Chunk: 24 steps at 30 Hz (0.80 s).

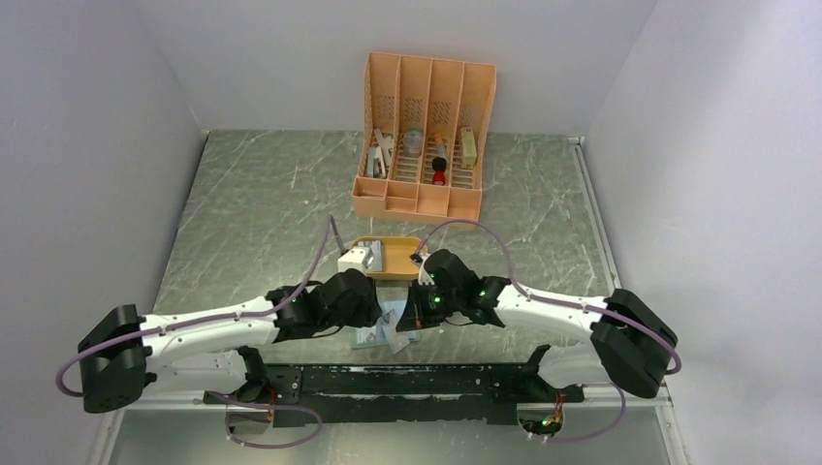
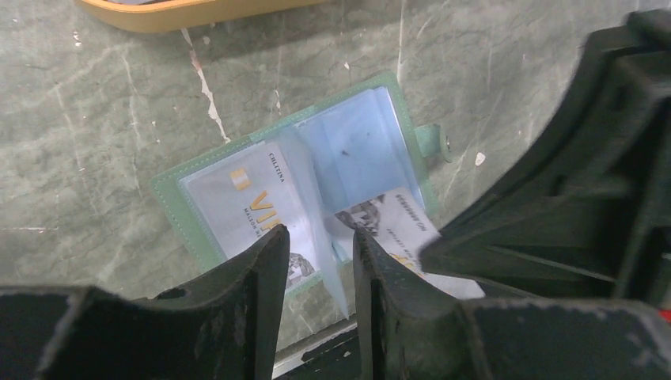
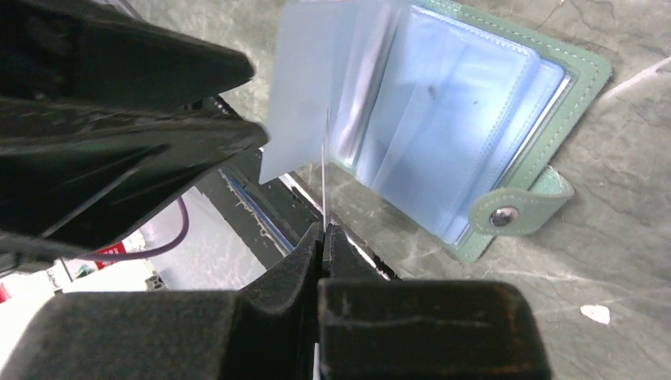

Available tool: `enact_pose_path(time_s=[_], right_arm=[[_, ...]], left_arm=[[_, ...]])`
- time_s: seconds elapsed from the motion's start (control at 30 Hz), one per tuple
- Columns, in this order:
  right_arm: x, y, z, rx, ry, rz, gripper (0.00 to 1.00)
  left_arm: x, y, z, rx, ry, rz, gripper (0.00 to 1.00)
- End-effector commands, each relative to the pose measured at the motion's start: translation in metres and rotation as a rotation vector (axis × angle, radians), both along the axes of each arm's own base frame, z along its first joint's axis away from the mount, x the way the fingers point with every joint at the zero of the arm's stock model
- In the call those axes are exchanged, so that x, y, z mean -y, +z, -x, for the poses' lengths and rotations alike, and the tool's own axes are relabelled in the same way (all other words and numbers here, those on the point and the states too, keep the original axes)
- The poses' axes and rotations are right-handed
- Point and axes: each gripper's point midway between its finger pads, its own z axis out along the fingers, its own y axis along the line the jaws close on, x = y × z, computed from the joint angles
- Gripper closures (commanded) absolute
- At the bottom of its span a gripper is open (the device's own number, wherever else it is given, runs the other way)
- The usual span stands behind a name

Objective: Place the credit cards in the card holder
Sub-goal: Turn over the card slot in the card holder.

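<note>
Left gripper (image 2: 320, 237) with fingers spread and holding nothing, over the near edge of the open card holder (image 2: 356, 146), a clear leaf (image 2: 307, 186) of the holder standing up in the gap between the two fingertips. Just to that gripper's right, right gripper (image 3: 324, 231) with fingers pressed together, pinching the loose credit card (image 2: 393, 226), seen edge-on from its own wrist camera, the card's far corner overlapping the holder's right-hand page. Left of the spread fingers, pocketed credit card (image 2: 237, 202) flat behind clear plastic in the left-hand page, yellow chip mark showing. Holder pale green, lying opened on the marbled table (image 1: 262, 203) directly below both grippers, snap tab (image 3: 514, 210) sticking out from its outer edge, beyond the right gripper's tips. Farther ahead of both grippers, orange tray (image 2: 182, 12), apart from the holder. Well beyond that, against the back wall, tall slotted organizer (image 1: 424, 136).
</note>
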Motion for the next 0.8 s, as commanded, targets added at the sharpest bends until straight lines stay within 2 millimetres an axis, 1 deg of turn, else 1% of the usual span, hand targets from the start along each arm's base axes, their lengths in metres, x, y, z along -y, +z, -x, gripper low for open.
enact_pose_path(time_s=[0.0,0.17,0.27,0.37,0.47,0.63,0.77], right_arm=[[-0.017,0.002,-0.007,0.014,-0.001,-0.02,1.0],[-0.032,-0.003,-0.01,0.008,0.016,-0.012,1.0],[-0.037,-0.007,-0.008,0.003,0.029,-0.002,1.0],[-0.038,-0.008,-0.007,0.004,0.027,0.003,1.0],[-0.034,-0.01,-0.008,0.007,0.013,0.022,1.0],[-0.02,-0.01,-0.009,0.029,-0.022,0.056,1.0],[-0.011,-0.011,-0.011,0.042,-0.053,0.07,1.0]], left_arm=[[-0.006,0.019,-0.004,0.033,0.044,0.023,0.59],[-0.018,0.024,-0.002,0.049,0.07,0.035,0.58],[-0.021,0.02,-0.001,0.047,0.067,0.037,0.58],[-0.022,0.011,0.001,0.039,0.066,0.027,0.6],[-0.022,-0.001,0.001,0.028,0.067,0.002,0.63],[-0.024,-0.025,0.002,-0.002,0.069,-0.05,0.71],[-0.027,-0.039,0.004,-0.017,0.077,-0.074,0.75]])
